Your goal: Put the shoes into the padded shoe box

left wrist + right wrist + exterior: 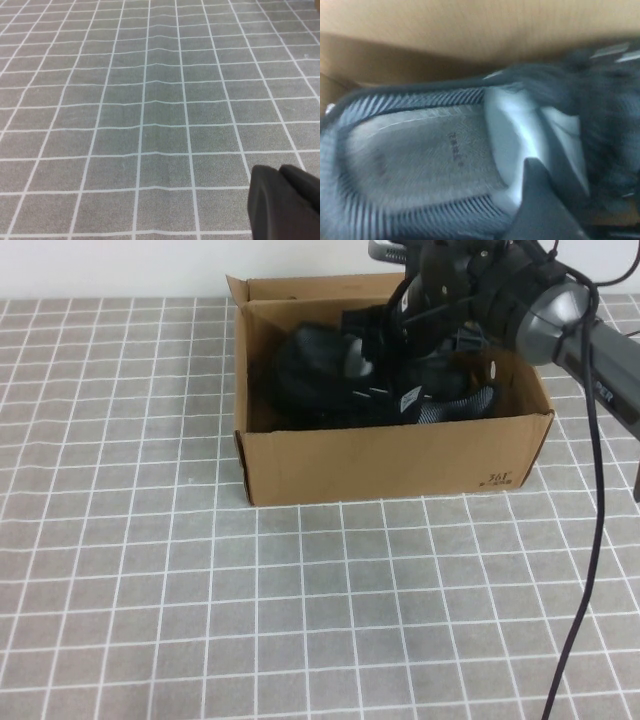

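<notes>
Shoes, black with a grey-striped heel, lie inside the padded shoe box, which sits toward twelve o'clock on the table, slightly to the one o'clock side. In the right wrist view one shoe's pale insole fills the frame against the brown cardboard wall. Reaching in from two o'clock, the right gripper is down in the box over the shoes; whether it pinches a shoe I cannot tell. Over bare grey tiles, the left gripper has its dark fingers pressed together.
</notes>
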You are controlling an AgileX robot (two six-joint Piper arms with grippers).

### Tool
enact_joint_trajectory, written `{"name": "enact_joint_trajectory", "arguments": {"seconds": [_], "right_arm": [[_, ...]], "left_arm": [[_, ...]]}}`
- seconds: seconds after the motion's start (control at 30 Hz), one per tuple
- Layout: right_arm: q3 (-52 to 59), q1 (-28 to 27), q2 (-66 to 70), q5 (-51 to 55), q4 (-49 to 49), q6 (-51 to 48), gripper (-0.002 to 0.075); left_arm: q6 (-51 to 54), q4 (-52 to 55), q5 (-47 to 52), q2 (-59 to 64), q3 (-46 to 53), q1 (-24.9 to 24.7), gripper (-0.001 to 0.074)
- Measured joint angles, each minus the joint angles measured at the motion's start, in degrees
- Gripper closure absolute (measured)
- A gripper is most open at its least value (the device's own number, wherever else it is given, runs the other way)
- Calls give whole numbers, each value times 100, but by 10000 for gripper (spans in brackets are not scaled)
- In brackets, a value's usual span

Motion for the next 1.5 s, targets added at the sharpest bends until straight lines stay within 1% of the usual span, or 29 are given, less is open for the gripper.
{"name": "enact_joint_trajectory", "arguments": {"seconds": [0.07, 0.17, 0.33, 0.4, 0.43, 0.5, 0.57, 0.6, 0.7, 0.8, 0.97, 1.03, 1.27, 1.4, 1.5], "right_arm": [[0, 0, -65, -79, -20, -107, 355], [0, 0, -225, -187, -34, -251, 342], [0, 0, -623, -323, -60, -479, 349], [0, 0, -804, -323, -60, -681, 395], [0, 0, -877, -323, -60, -808, 438], [0, 0, -1081, -263, -72, -1027, 555], [0, 0, -1286, -151, -124, -1192, 650], [0, 0, -1408, -73, -153, -1336, 680], [0, 0, -1787, 236, -182, -2093, 717], [0, 0, -2135, 616, -182, -2797, 727], [0, 105, -2747, 895, -369, -3196, 731], [0, 282, -3019, 1002, -658, -3226, 731], [-46, 1212, -3913, 1575, -1527, -3324, 732], [-46, 1612, -4259, 1770, -1603, -3402, 733], [-46, 1778, -4460, 1924, -1603, -3492, 733]], "left_arm": [[0, -4, 0, 0, 0, 0, 739], [0, -13, 0, 0, 0, 0, 739], [0, -13, 0, 0, 0, 0, 739], [0, -13, 0, 0, 0, 0, 739], [0, -13, 0, 0, 0, 0, 739], [0, -13, 0, 0, 0, 0, 739], [0, -13, 0, 0, 0, 0, 739], [0, -13, 0, 0, 0, 0, 739], [0, -13, 0, 0, 0, 0, 739], [0, -13, 0, 0, 0, 0, 739], [0, -58, 0, 0, 0, 0, 739], [0, -56, 0, 0, 0, 0, 739], [0, -56, 0, 0, 0, 0, 739], [0, -56, 0, 0, 0, 0, 739], [0, -56, 0, 0, 0, 0, 739]]}}
